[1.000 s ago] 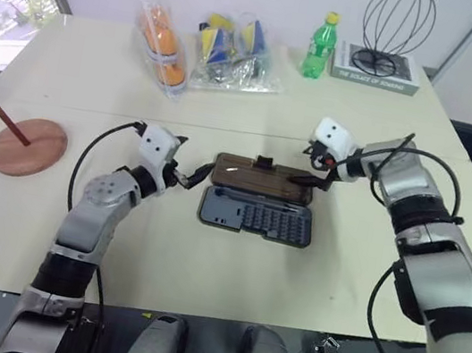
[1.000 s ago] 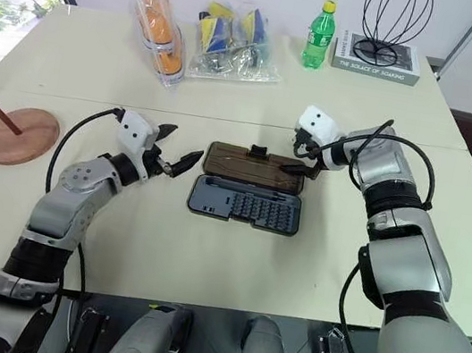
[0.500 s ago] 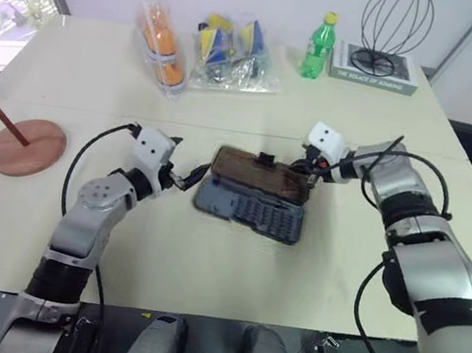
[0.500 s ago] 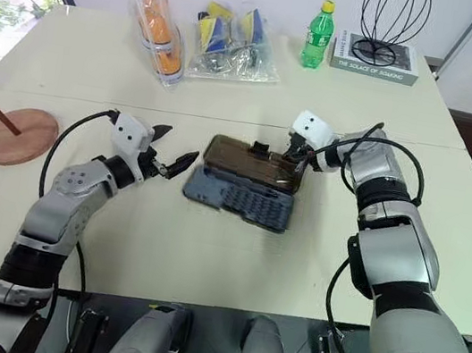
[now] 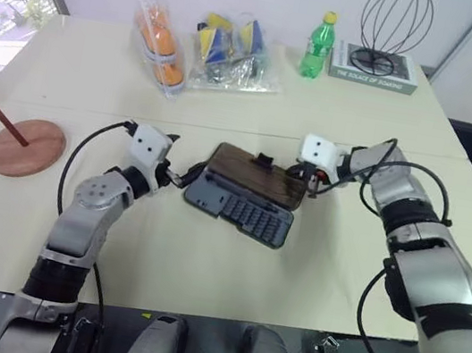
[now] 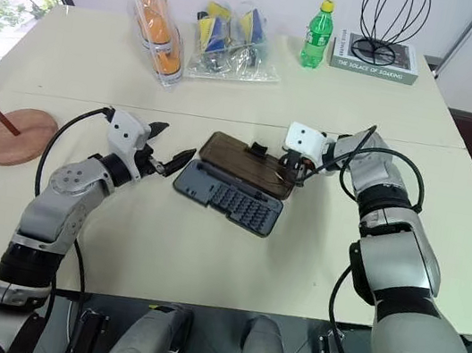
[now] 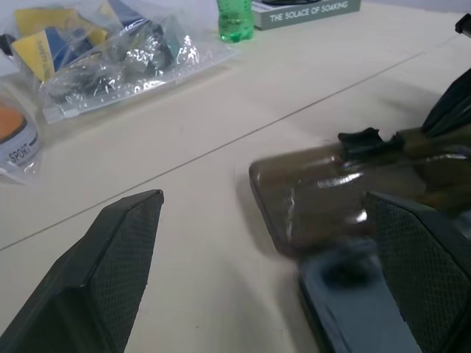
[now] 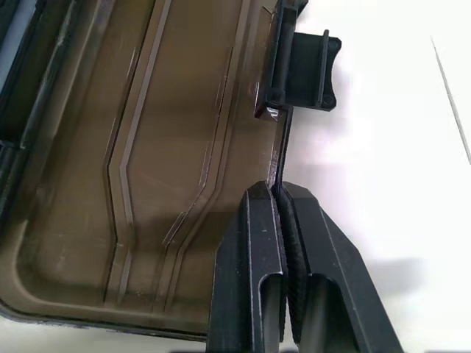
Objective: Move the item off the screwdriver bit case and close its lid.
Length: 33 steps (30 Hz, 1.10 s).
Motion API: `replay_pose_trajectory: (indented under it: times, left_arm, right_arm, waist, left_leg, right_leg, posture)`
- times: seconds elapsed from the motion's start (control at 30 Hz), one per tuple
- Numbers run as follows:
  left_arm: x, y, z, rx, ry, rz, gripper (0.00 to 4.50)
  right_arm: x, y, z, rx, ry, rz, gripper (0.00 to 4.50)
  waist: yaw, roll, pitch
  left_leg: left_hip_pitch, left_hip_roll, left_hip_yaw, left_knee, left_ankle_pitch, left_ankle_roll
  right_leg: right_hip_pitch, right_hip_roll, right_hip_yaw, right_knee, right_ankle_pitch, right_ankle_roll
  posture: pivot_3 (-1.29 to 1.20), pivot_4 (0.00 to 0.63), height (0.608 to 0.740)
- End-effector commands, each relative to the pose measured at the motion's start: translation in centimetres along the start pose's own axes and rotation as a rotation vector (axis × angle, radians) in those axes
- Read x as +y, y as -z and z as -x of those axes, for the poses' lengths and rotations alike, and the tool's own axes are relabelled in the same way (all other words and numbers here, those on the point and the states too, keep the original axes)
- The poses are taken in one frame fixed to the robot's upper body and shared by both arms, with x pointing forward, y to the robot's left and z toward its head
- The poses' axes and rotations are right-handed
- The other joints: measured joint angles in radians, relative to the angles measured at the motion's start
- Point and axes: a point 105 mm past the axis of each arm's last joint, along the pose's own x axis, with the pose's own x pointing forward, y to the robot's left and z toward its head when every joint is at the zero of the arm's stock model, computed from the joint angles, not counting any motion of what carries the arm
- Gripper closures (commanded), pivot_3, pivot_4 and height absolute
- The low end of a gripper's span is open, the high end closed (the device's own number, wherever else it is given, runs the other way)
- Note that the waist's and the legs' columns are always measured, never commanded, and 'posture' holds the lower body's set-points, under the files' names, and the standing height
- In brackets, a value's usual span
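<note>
R claw (image 8: 283, 198): clenched on the long far edge of the flat brownish smoked-plastic lid (image 5: 254, 174), pinch sitting just beside the small black latch tab (image 8: 305, 70). L claw (image 7: 265, 243): released, fingers spread wide, hovering level just off the L short end of the dark grey hinged screwdriver bit case (image 5: 240, 207); touching nothing that we can see.

Reddish-brown wooden stand w/ round flat base (image 5: 26, 146): on the pale table (image 5: 202, 271), well apart from both claws, far out past the L claw's side. So, by our read, item is off the case; lid closing is what's left.

Risks, as we judge them:
- Grip is thin: only the lid's rim between the fingertips. If the fold-over arc doesn't follow the hinge, rim may slip out and the lid drops back open.
- Tray isn't held. Pulling the lid toward us could drag or spin the whole case rather than fold it. L claw is near enough to brace but isn't doing so.
- Latch tab right beside the pinch; fingers could block it from seating, leaving lid shut but unlatched.
- If tray tips, small bits may spill from their rows.

Orientation: case lies skewed on the table. Long axis runs L-to-R across us, w/ the R end swung nearer the robot, the L end farther. Lid lies opened flat beyond the tray, inner face up, hinge along the shared long edge; latch edge points away from us, toward the R claw.
</note>
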Motion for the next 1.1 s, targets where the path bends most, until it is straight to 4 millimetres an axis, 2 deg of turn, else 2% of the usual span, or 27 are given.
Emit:
replay_pose_trajectory:
  times: [0.03,0.17,0.47,0.9,1.0,1.03,1.07,1.1]
  left_arm:
    - [0.4,-1.7,0.2,-0.055,-0.01,-0.046,0.0]
    - [0.4,-1.7,0.2,-0.055,-0.007,-0.047,0.0]
    - [0.4,-1.8,0.0,-0.058,-0.007,-0.049,0.0]
    - [0.4,-1.7,0.2,-0.054,-0.015,-0.051,0.0]
    - [0.4,-1.7,0.2,-0.054,-0.013,-0.052,0.0]
    - [0.4,-1.7,0.1,-0.054,-0.012,-0.052,0.0]
    - [0.4,-1.7,0.1,-0.054,-0.011,-0.052,0.0]
    - [0.4,-1.7,0.1,-0.054,-0.01,-0.052,0.0]
  right_arm:
    - [-0.1,-2.2,0.0,-0.051,-0.019,0.15,4.47]
    - [-0.5,-3.3,-0.3,-0.086,0.018,0.204,4.47]
    - [-0.7,-4.1,-0.9,-0.099,0.027,0.219,4.47]
    - [0.4,-1.6,-1.0,0.006,-0.026,0.205,4.47]
    - [0.2,-1.6,-1.0,0.004,-0.012,0.196,3.54]
    - [0.1,-1.7,-1.0,0.001,-0.003,0.197,3.09]
    - [0.0,-1.7,-1.0,0.0,0.003,0.199,2.44]
    - [0.0,-1.8,-0.9,-0.003,0.002,0.189,2.05]
  waist:
    - [0.001,0.0,0.0]
    - [0.002,0.0,0.0]
    - [0.0,0.0,0.0]
    - [0.002,0.0,0.0]
    - [0.003,0.0,0.0]
    - [0.003,0.0,0.0]
    - [0.002,0.0,0.0]
    - [0.002,0.0,0.0]
  left_leg:
    - [0.0,0.0,0.0,0.0,0.0,0.0]
    - [0.0,0.0,0.0,0.0,0.0,0.0]
    - [0.0,0.0,0.0,0.0,0.0,0.0]
    - [0.0,0.0,0.0,0.0,0.0,0.0]
    - [0.0,0.0,0.0,0.0,0.0,0.0]
    - [0.0,0.0,0.0,0.0,0.0,0.0]
    - [0.0,0.0,0.0,0.0,0.0,0.0]
    - [0.0,0.0,0.0,0.0,0.0,0.0]
  right_leg:
    - [0.0,0.0,0.0,0.0,0.0,0.0]
    - [0.0,0.0,0.0,0.0,0.0,0.0]
    - [0.0,0.0,0.0,0.0,0.0,0.0]
    - [0.0,0.0,0.0,0.0,0.0,0.0]
    - [0.0,0.0,0.0,0.0,0.0,0.0]
    - [0.0,0.0,0.0,0.0,0.0,0.0]
    - [0.0,0.0,0.0,0.0,0.0,0.0]
    - [0.0,0.0,0.0,0.0,0.0,0.0]
  posture:
    - [0.0,0.15,0.74]
    - [0.0,0.15,0.74]
    - [0.0,0.15,0.74]
    - [0.0,0.15,0.74]
    - [0.0,0.15,0.74]
    - [0.0,0.15,0.74]
    - [0.0,0.15,0.74]
    - [0.0,0.15,0.74]
